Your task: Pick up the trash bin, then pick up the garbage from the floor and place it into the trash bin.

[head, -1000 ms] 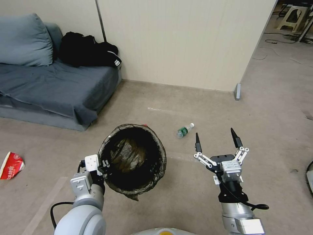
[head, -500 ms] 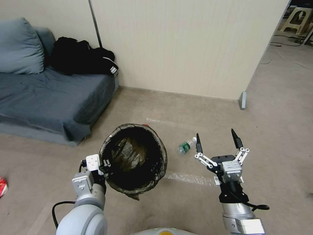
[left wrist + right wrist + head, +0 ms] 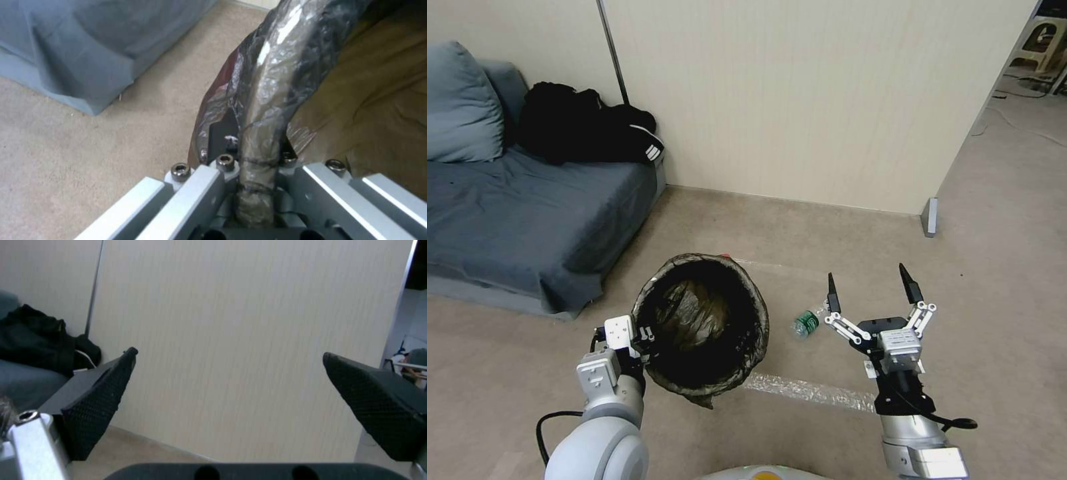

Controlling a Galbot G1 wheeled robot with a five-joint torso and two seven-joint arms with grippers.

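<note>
The trash bin (image 3: 657, 303), lined with a dark bag, hangs tilted above the floor at centre left. My left gripper (image 3: 642, 337) is shut on its near-left rim; the left wrist view shows the bag-covered rim (image 3: 267, 100) pinched between the fingers (image 3: 209, 180). A clear green-labelled bottle (image 3: 805, 325), a piece of the garbage, lies on the carpet just right of the bin. My right gripper (image 3: 869, 279) stands open above the floor, with its left finger (image 3: 832, 293) high above the bottle, overlapping its cap end in the head view. In the right wrist view the open gripper (image 3: 229, 352) faces the wall.
A grey sofa (image 3: 520, 220) with a black clothing heap (image 3: 587, 130) stands at the left. A beige partition wall (image 3: 800, 100) runs ahead, ending at a foot (image 3: 931, 217). A shiny tape strip (image 3: 810, 390) crosses the carpet. Open floor lies to the right.
The whole head view has shifted, so the camera moved: the bottle and wall now sit closer and the red cup has left the picture at the left. Neither gripper's hold has changed.
</note>
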